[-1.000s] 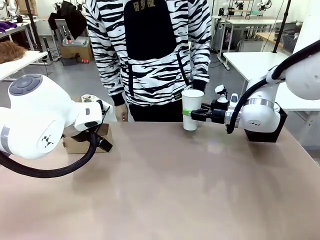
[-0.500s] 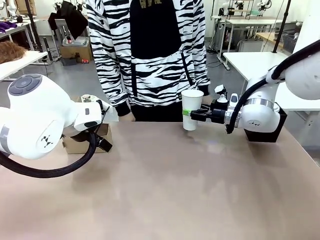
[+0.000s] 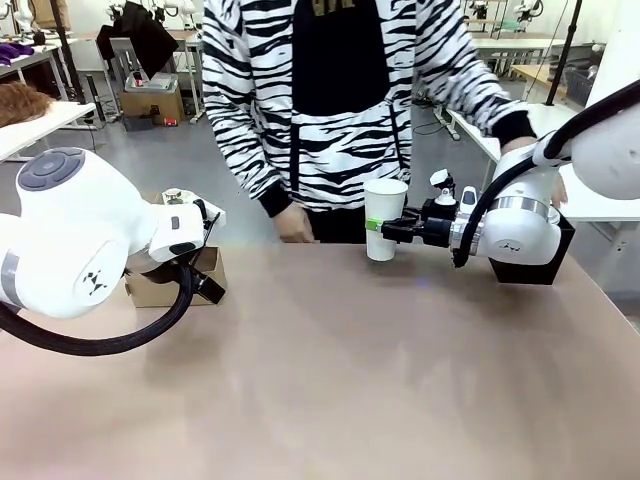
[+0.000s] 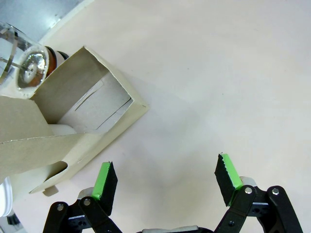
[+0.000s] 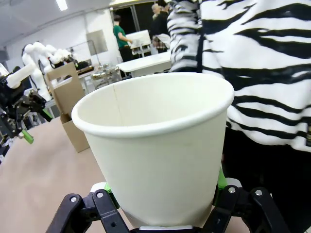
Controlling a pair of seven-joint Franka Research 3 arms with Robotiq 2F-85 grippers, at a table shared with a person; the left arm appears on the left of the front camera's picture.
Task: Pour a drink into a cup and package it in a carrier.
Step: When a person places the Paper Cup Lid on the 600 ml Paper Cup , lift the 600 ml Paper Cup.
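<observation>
Task status: we judge the work to be at an early stage. The right gripper [image 3: 378, 226] has its jaws clamped on the lower wall of the tall white paper cup [image 3: 385, 218], at the far edge of the matte tan surface [image 3: 350, 380], in front of the person in the striped top. Whether the cup base rests on the surface or hangs just above it, we cannot tell. In the right wrist view the inner wall of the cup shows clean and white; the bottom is hidden, so we read the cup as not yet filled.

The left gripper [image 4: 167, 182] hovers with its jaws wide apart and nothing between them, above bare surface just beside the small brown cardboard drink carrier [image 4: 82, 111]. Behind the carrier stands the clear glass jug [image 4: 26, 68] with its metal-rimmed top, and the dark brown drink [image 4: 54, 52] shows through the glass. Left to do, by our reading: take the jug, pour, then seat the cup in a carrier pocket.

Materials: the cup is smooth paper with a rolled rim and 1 vertical seam, tapering downward. The carrier is thin, dull, folded board with slit cuts and an open pocket. The green pads [image 4: 104, 178] are ribbed and rubbery in look. The jug is glossy and reflective. 1 hand [image 3: 295, 225] of the person rests at the far edge of the surface
</observation>
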